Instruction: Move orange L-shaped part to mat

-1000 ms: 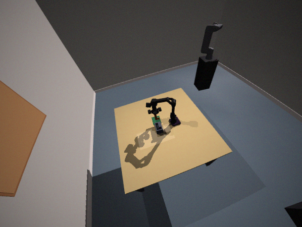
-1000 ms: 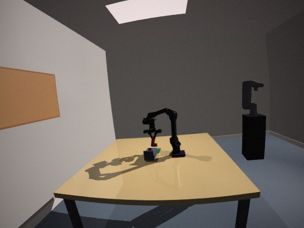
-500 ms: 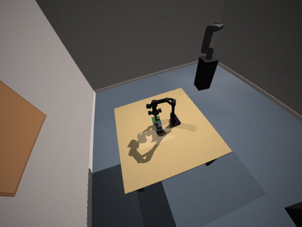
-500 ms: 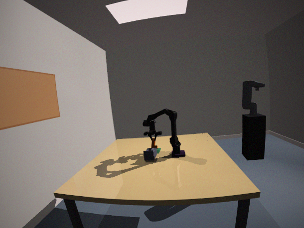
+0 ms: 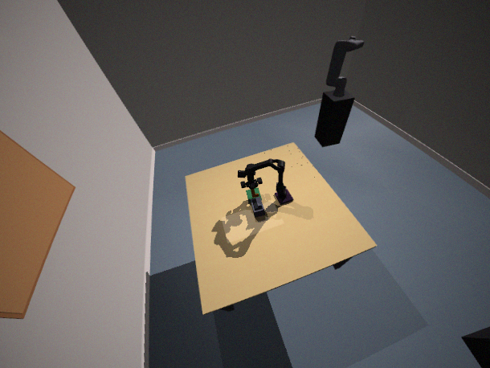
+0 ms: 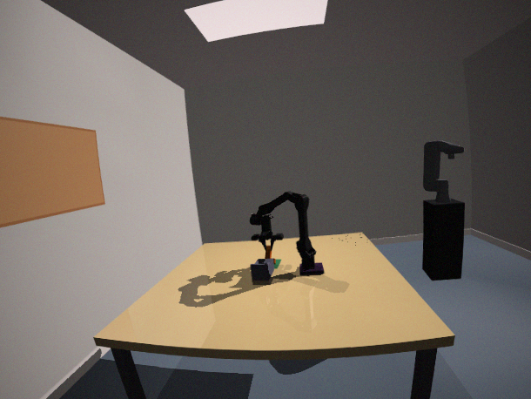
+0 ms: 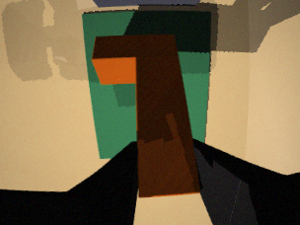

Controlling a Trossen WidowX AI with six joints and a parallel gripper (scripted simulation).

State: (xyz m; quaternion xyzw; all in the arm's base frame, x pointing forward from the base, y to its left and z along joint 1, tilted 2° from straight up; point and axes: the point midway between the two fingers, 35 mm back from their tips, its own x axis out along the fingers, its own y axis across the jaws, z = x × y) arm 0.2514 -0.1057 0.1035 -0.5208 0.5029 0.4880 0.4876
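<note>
The orange L-shaped part [image 5: 254,194] [image 6: 268,253] [image 7: 158,109] is held by one end of its long bar and hangs steeply, its L-shaped end lowest, with the foot pointing left in the wrist view. My gripper [image 5: 253,190] [image 6: 268,250] [image 7: 162,147] is shut on the part, above the green mat [image 5: 249,196] [image 6: 278,264] [image 7: 106,128]. The L-shaped end is close over the mat; whether it touches is unclear. The grey tray [image 6: 261,273] [image 7: 148,2] stands beside the mat, toward the top and exterior views; its pocket cannot be made out.
The arm's base [image 5: 283,197] [image 6: 312,268] stands on the wooden table [image 5: 305,237] [image 6: 348,314], to the right of the mat and tray in the top and exterior views. The arm's shadow falls across the table and part of the mat. Another arm on a black pedestal [image 5: 333,120] [image 6: 443,240] stands beyond the table.
</note>
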